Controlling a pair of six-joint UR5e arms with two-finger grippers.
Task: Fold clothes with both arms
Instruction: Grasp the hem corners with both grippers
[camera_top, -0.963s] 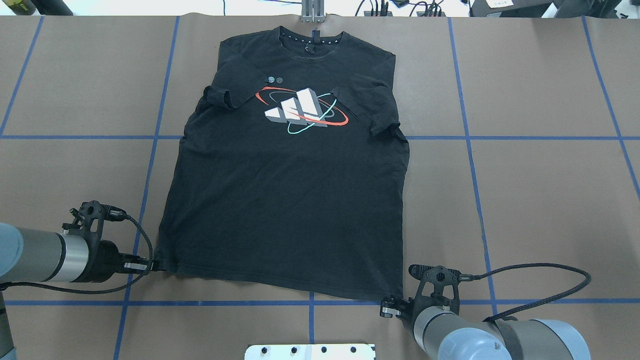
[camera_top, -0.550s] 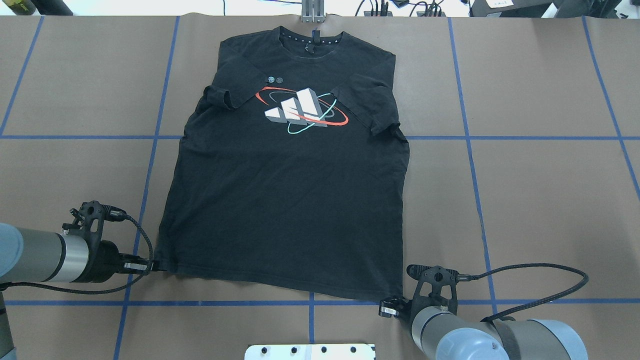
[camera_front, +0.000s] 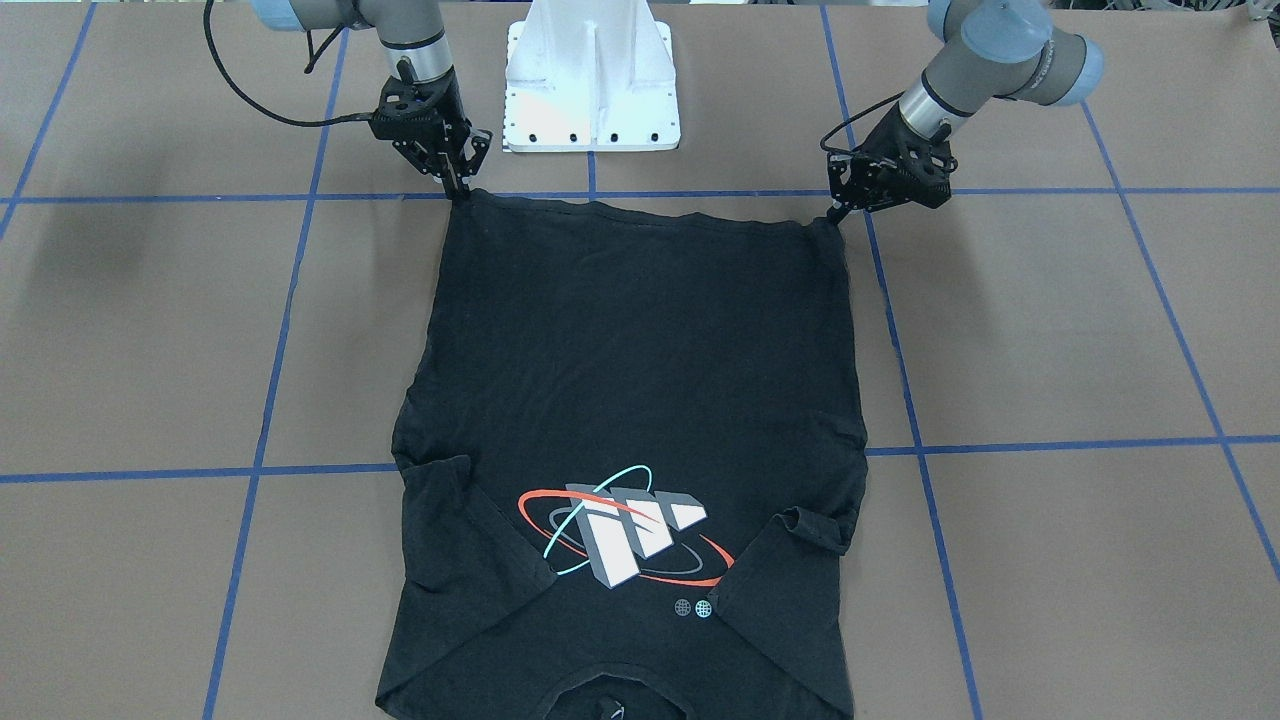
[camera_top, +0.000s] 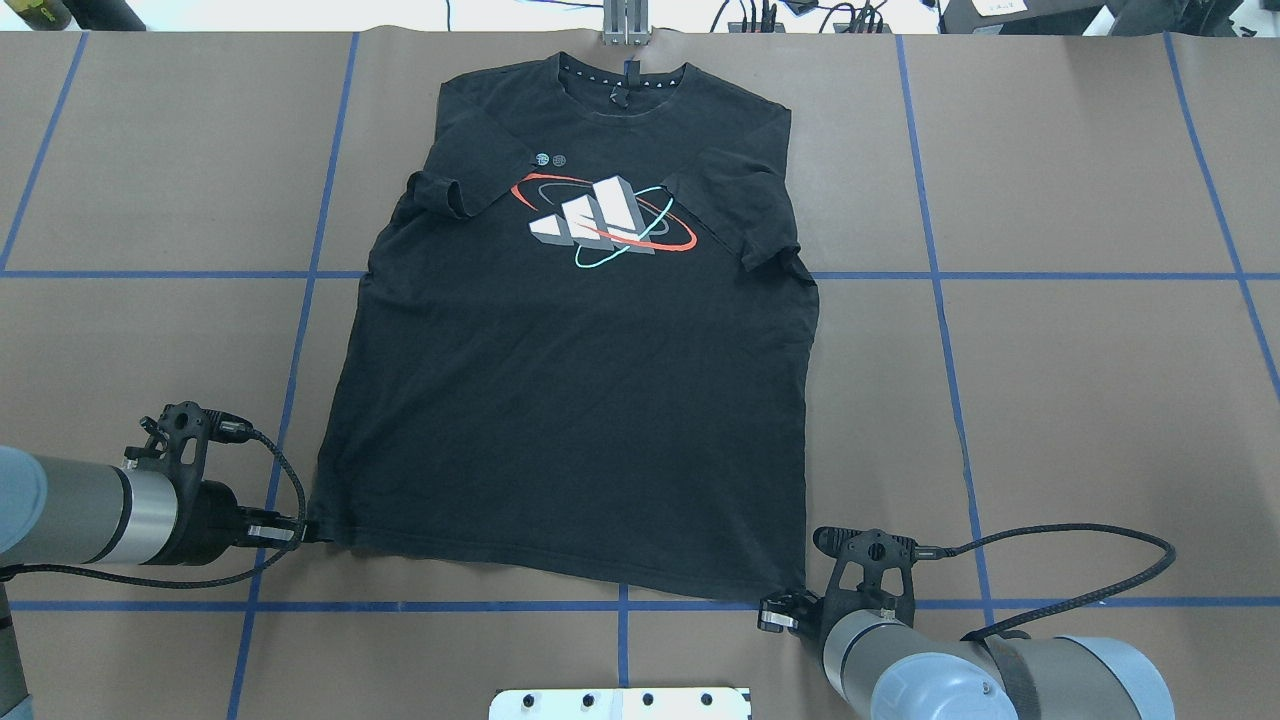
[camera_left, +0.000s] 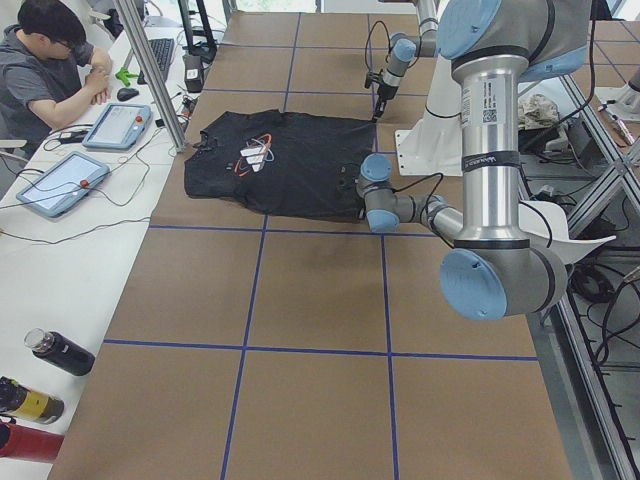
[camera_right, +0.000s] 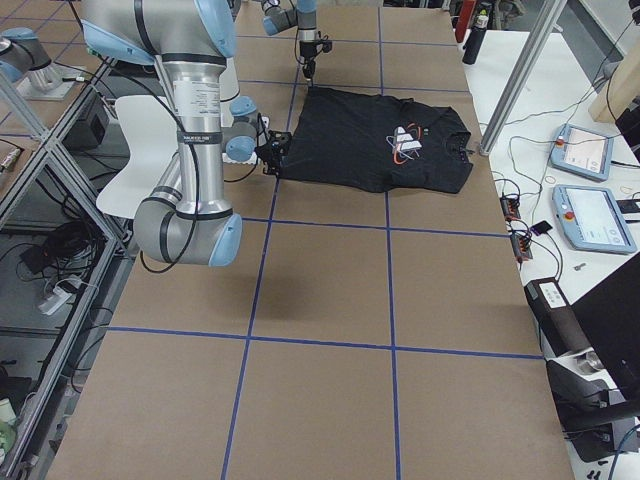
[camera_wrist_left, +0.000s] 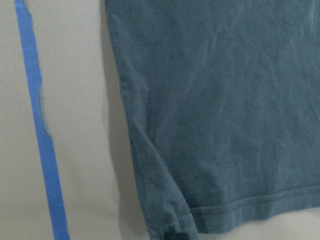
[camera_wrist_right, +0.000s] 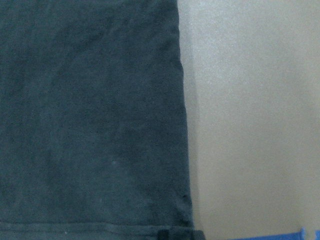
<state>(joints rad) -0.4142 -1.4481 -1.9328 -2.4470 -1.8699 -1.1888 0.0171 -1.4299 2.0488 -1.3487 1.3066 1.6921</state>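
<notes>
T-shirt (camera_top: 570, 400) flat, print up, collar at 12 o'clock | hem corners: left gripper (camera_top: 300, 533) pinched at 7, right gripper (camera_top: 778, 610) closing at 5 | corners to be raised level, carried together toward 12

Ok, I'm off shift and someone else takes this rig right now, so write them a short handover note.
Left hand: shut on one hem corner of the black short-sleeved printed T-shirt.
Right hand: closing on the other hem corner.
The shirt lies flat, print up, on the brown papered table, with the collar far from the robot.
Done: both sleeves are folded in over the chest.
To do: carry the hem up toward the collar, then finish folding.
</notes>
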